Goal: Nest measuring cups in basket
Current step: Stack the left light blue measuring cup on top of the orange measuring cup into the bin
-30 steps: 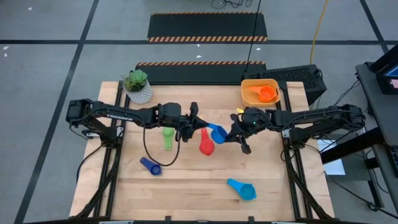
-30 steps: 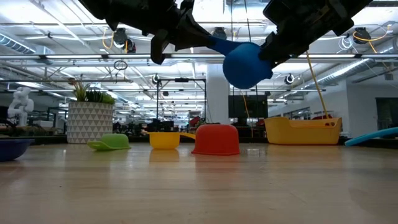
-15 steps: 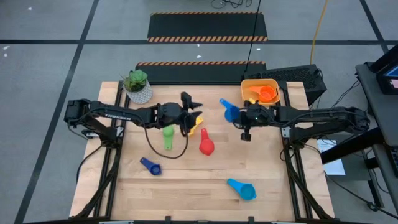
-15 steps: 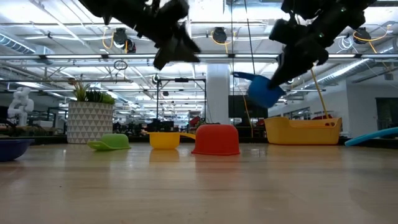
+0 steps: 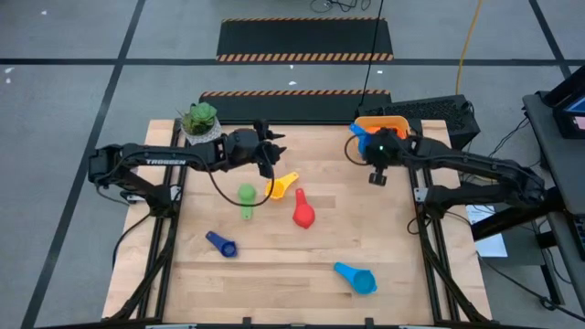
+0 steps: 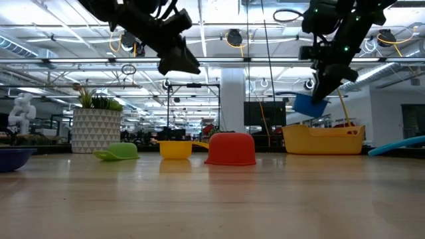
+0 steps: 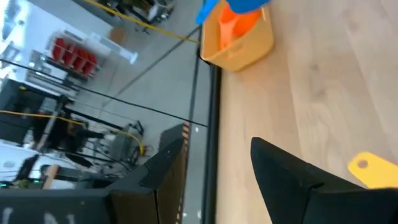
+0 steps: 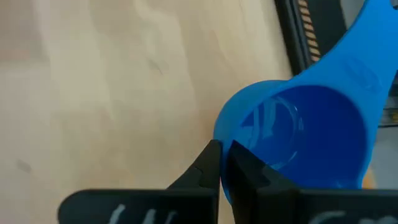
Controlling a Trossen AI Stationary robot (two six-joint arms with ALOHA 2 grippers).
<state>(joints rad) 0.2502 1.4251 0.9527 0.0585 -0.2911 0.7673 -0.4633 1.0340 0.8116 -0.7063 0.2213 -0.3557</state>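
My right gripper (image 5: 366, 139) is shut on the blue measuring cup (image 8: 298, 137) and holds it in the air at the near left edge of the yellow-orange basket (image 5: 402, 122), where an orange cup (image 7: 239, 22) lies. My left gripper (image 5: 271, 151) hangs open and empty above the table's far middle. On the table lie the green cup (image 5: 247, 196), the yellow cup (image 5: 281, 185), the red cup (image 5: 303, 212), mouth down, the dark blue cup (image 5: 220, 244) and the light blue cup (image 5: 356, 277). My right gripper pinches the blue cup's wall at the rim (image 8: 225, 138), on the side opposite the handle (image 8: 373, 37), one finger inside the bowl and one outside. The cup (image 6: 310, 105) hangs below the fingers, lifted clear of the table, beside the basket (image 6: 324, 139).
A white pot with a green plant (image 5: 201, 125) stands at the table's far left corner. A black box sits behind the basket, off the table. Bare wood lies along the near edge between the dark blue and light blue cups.
My left gripper has opened and let go of the blue cup, then drawn back toward the table's far left. My right gripper, still shut on the cup, has carried it from the table's middle toward the far right, up to the basket.
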